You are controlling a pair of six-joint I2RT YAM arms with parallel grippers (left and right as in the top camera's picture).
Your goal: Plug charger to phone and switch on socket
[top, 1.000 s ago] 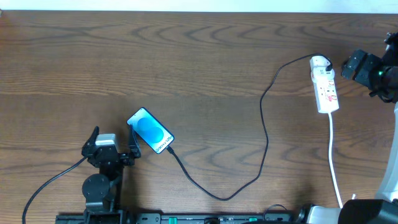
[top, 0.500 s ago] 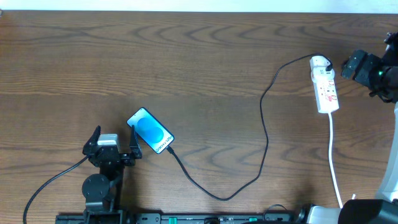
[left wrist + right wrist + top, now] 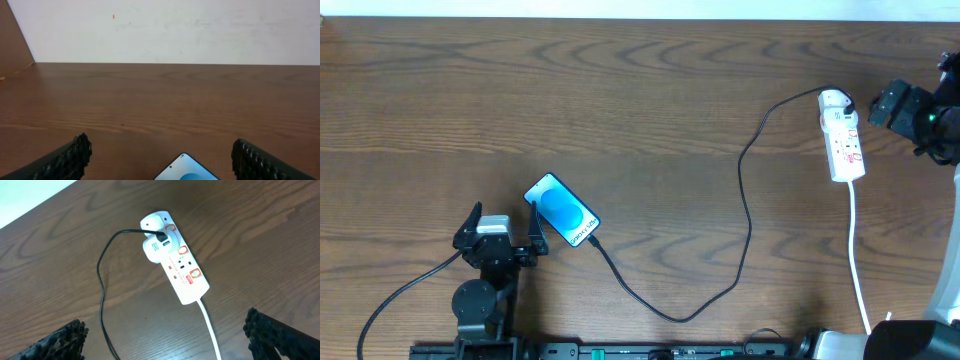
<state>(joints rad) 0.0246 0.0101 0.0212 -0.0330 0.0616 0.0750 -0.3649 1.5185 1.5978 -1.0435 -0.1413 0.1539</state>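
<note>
Near-left on counter (image 3: 640, 80): phone (image 3: 562, 211), flat, screen up, set diag., light blue w/ a round blue shape. Just near-left of it: left fingers (image 3: 65, 161), spread wide apart, gripping nothing. In left wrist view, phone's far corner at bottom ctr, btwn the two w/ a gap either side. From overhead, the right-side one close by phone's left edge; touching or not, can't tell.

Off phone's near-right short end: charger (image 3: 749, 222), thin black cable, tip right at that edge. Fully seated or not, too small to tell. From there a loop toward the near edge, then far along ctr-right of counter, then a bend right to the far end of socket (image 3: 843, 135).

Far right on counter: socket, white strip w/ red markings, lying near-to-far, rounded end far. In right wrist view, black cable into a white adapter (image 3: 151, 252) seated at that rounded end. Red-ringed buttons (image 3: 195, 273) along the rest, positions unreadable. Out of the near end: white cord (image 3: 855, 250), running toward the near edge.

Just right of socket, at frame edge: right fingers (image 3: 280, 335), spread wide, holding nothing, raised off counter, apart from the strip.

Bg in left wrist view: pale wall (image 3: 175, 30) beyond counter's far edge.
</note>
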